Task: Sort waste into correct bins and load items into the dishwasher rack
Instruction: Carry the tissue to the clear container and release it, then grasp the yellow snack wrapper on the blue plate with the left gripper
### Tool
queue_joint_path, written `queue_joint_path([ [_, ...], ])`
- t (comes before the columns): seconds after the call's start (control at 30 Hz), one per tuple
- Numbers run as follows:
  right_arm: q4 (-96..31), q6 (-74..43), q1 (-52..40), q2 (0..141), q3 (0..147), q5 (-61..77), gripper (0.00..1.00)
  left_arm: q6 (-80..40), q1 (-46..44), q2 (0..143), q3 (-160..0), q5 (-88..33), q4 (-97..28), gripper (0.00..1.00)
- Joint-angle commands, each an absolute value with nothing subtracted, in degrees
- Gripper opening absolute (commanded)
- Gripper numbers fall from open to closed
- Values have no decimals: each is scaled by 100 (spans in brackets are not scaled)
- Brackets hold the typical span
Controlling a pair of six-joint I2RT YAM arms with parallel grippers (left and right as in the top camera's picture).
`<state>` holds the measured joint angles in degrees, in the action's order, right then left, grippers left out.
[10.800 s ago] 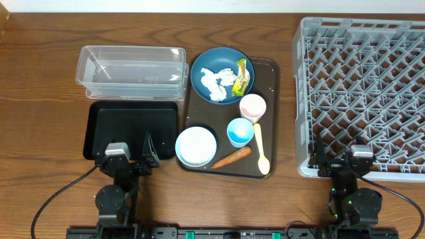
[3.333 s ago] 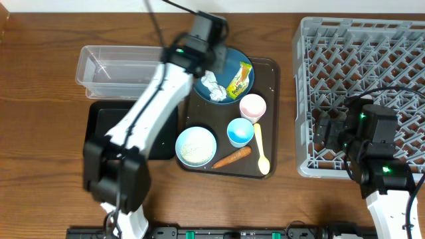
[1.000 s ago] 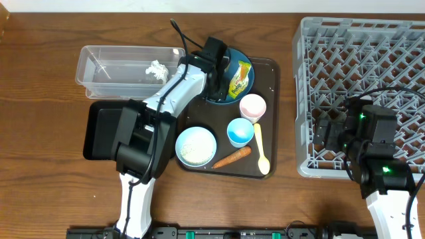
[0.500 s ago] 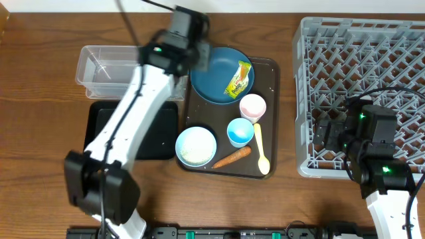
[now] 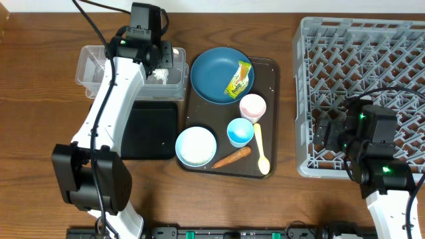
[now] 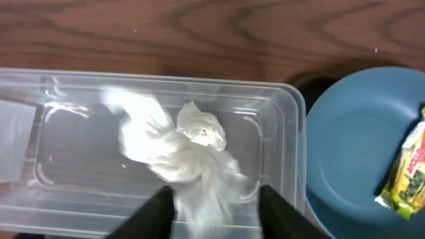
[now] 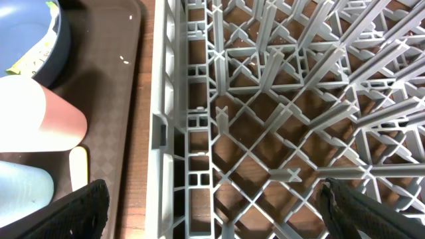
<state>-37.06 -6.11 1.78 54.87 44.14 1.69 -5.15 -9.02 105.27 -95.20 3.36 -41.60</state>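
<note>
My left gripper (image 5: 157,61) hovers over the right end of the clear tub (image 5: 99,66), jaws apart. A blurred white tissue (image 6: 199,172) drops between its fingers (image 6: 156,212) into the clear tub (image 6: 66,133), beside a crumpled wad (image 6: 201,129). The blue dish (image 5: 216,76) holds the yellow-green wrapper (image 5: 239,78). The pink cup (image 5: 252,106), blue cup (image 5: 240,131), white bowl of rice (image 5: 196,146), carrot stick (image 5: 232,157) and cream spoon (image 5: 260,149) sit on the brown tray. My right gripper (image 5: 332,136) stands open and empty over the left edge of the grey rack (image 5: 372,60).
The black tray (image 5: 153,129) lies in front of the clear tub, partly under my left arm. The dark brown tray (image 5: 267,76) sits between the bins and the rack. The right wrist view shows the rack's wall (image 7: 163,99), the pink cup (image 7: 40,119) and the spoon's end (image 7: 78,176).
My left arm swung left from the blue dish to above the clear tub with tissue. Its jaws have parted and the tissue is falling in. The right arm has shifted a little and turned.
</note>
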Motion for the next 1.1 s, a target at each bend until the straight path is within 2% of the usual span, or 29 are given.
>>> queue_joint_path([
  [0.0, -3708, -681, 132, 5476, 4521, 196, 99, -497, -974, 10558, -9472, 150, -4108, 48],
  [0.33, -3708, -683, 132, 5476, 4521, 196, 99, -493, -1520, 10621, -9470, -746, -3406, 49],
  [0.7, -3712, -683, 132, 5476, 4521, 198, 99, -493, -2593, 11598, -9470, -755, -2469, 49],
  [1.07, -3730, -683, 132, 5476, 4521, 198, 99, -493, -3094, 12398, -9470, -755, -1907, 50],
])
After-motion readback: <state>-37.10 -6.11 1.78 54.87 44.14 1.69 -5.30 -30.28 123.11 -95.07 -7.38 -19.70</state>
